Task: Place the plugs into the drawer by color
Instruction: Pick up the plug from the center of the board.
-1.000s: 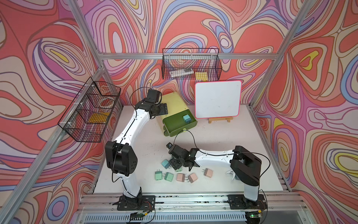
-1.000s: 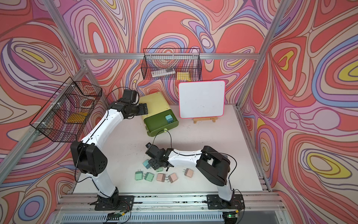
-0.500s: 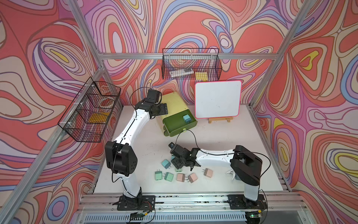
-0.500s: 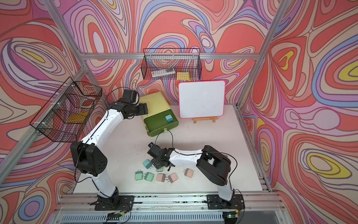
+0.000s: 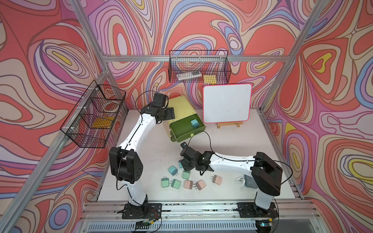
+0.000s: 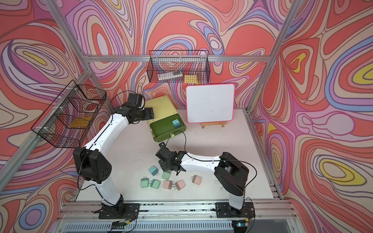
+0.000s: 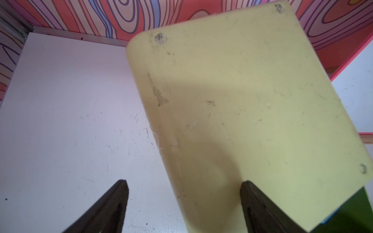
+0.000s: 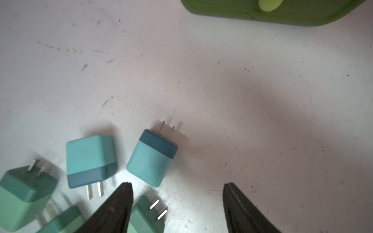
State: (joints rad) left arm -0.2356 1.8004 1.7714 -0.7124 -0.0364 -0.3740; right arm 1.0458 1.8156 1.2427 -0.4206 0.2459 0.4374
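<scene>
Chest (image 5: 181, 107) stands with one drawer (image 5: 179, 129) pulled out, stowed teal plug (image 5: 194, 123) inside. Your right gripper (image 8: 177, 185), jaws apart and empty, hangs low over table (image 5: 232, 145) in front of chest, loose teal plug (image 8: 150, 159) just beyond its fingertips (image 8: 125, 195). Mint plugs (image 5: 176, 183) and pink plugs (image 5: 188, 184) lie scattered farther out front. Your left gripper (image 7: 183, 182), jaws apart, straddles chest's top edge; contact unclear.
</scene>
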